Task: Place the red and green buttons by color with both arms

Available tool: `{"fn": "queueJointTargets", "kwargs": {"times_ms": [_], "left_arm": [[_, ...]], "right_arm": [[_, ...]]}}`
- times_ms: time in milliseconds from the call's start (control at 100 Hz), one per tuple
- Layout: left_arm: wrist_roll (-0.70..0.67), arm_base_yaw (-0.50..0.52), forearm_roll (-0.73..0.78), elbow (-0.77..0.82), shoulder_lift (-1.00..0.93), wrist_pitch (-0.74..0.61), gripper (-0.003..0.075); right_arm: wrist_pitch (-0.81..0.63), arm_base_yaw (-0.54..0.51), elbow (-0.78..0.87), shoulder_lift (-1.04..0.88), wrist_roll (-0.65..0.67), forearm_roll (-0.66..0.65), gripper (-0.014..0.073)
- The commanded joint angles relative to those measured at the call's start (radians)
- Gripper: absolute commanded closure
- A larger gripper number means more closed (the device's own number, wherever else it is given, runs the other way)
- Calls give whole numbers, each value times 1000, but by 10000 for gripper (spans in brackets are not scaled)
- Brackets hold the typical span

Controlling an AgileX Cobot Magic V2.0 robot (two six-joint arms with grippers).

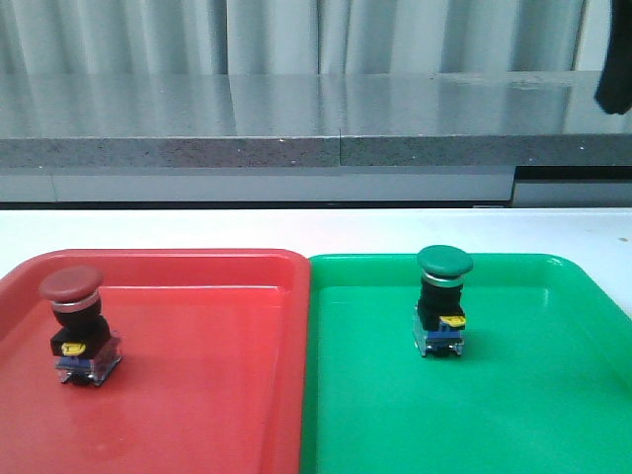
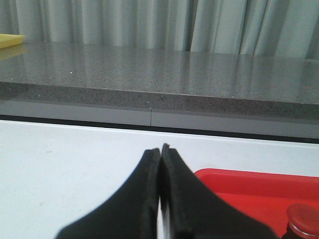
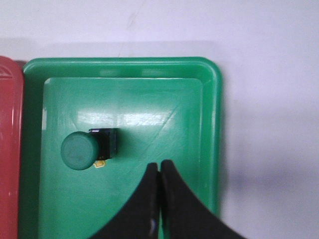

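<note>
The red button (image 1: 77, 324) stands upright in the red tray (image 1: 197, 395), near its left side; its cap also shows in the left wrist view (image 2: 305, 219). The green button (image 1: 441, 301) stands upright in the green tray (image 1: 513, 395); from above it shows in the right wrist view (image 3: 88, 148). My left gripper (image 2: 160, 149) is shut and empty, over the white table beside the red tray (image 2: 254, 186). My right gripper (image 3: 159, 165) is shut and empty, above the green tray (image 3: 149, 99), apart from the green button. Only the right gripper shows in the front view.
The two trays sit side by side on a white table (image 1: 197, 227). A grey stone ledge (image 1: 296, 118) with curtains behind runs along the back. My right gripper (image 1: 614, 84) hangs at the upper right. A yellow item (image 2: 10, 41) lies on the ledge.
</note>
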Motion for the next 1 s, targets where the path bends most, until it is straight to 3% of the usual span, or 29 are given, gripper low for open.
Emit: {"fn": "queueJointTargets", "kwargs": {"times_ms": [0, 420, 730, 990], "left_arm": [[-1, 3, -5, 14, -32, -71, 741], [-1, 3, -5, 14, -32, -71, 741], [-1, 3, -5, 14, -32, -71, 741], [-1, 3, -5, 14, -32, -71, 741]], "right_arm": [[-9, -41, -21, -62, -18, -22, 656], [-38, -65, 6, -236, -18, -178, 657], [-392, -65, 282, -476, -18, -200, 657], [-509, -65, 436, -614, -20, -206, 657]]}}
